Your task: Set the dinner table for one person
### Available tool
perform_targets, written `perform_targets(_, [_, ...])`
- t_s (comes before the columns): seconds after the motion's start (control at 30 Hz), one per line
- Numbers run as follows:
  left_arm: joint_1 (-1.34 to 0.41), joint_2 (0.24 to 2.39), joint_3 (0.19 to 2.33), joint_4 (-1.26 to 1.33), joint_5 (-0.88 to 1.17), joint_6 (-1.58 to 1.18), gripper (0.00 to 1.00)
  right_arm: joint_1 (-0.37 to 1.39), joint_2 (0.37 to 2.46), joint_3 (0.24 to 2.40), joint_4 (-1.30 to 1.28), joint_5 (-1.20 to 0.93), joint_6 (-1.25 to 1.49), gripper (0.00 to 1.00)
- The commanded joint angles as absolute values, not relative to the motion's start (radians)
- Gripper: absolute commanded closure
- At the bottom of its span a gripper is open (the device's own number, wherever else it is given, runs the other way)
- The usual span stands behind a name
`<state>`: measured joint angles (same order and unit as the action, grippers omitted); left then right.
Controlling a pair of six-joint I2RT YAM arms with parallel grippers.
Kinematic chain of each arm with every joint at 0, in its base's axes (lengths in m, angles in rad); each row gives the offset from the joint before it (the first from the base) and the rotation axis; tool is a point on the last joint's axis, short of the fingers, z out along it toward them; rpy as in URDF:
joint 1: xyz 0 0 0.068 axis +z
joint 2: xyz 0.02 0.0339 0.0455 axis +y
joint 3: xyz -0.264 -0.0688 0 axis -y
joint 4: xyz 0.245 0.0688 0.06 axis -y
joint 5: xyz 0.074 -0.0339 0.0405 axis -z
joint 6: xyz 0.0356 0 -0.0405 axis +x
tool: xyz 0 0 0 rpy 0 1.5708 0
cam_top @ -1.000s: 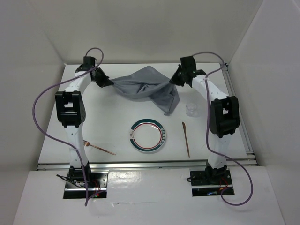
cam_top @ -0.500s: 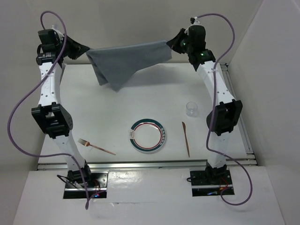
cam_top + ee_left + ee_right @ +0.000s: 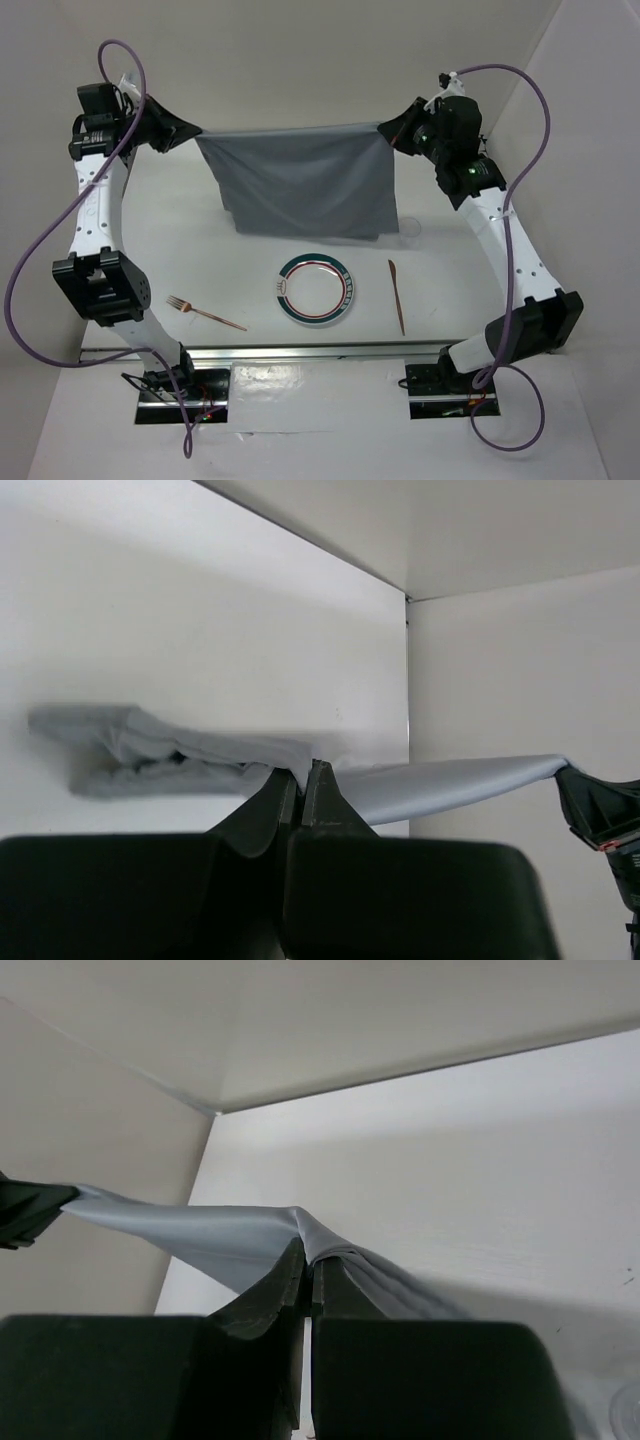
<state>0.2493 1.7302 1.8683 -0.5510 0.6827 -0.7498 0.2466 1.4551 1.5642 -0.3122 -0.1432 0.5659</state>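
Observation:
A grey cloth (image 3: 305, 180) hangs spread in the air over the far part of the white dinner table (image 3: 200, 260). My left gripper (image 3: 192, 132) is shut on its left top corner (image 3: 290, 765). My right gripper (image 3: 387, 130) is shut on its right top corner (image 3: 312, 1230). The cloth's top edge is stretched taut between them and its lower edge hangs folded just above the table. A plate (image 3: 315, 290) with a green and red rim lies at the front middle. A fork (image 3: 205, 312) lies left of it and a knife (image 3: 397, 295) right of it.
A clear glass (image 3: 410, 230) stands on the table right of the hanging cloth, partly hidden behind it. White walls close in the table at the back and both sides. Purple cables loop off both arms.
Both arms have raised the cloth off the table and moved apart. The crumpled cloth has been pulled out into a flat hanging sheet.

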Motion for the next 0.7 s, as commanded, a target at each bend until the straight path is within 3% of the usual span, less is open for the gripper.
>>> perform_targets(0.0, [0.261, 1.706, 1.891, -0.537, 0.719, -0.707, 1.0, 0.247, 1.428, 1.563, -0.278, -0.095, 0.539, 1.0])
perform_targets(0.37, [0.233, 1.929, 2.181, -0.594, 0.747, -0.689, 1.0, 0.238, 1.739, 1.917, -0.265, -0.116, 0.491, 1.0])
perform_targets(0.67, [0.224, 2.06, 2.364, -0.577, 0.808, -0.729, 1.0, 0.215, 1.823, 1.985, -0.264, -0.138, 0.48, 1.0])
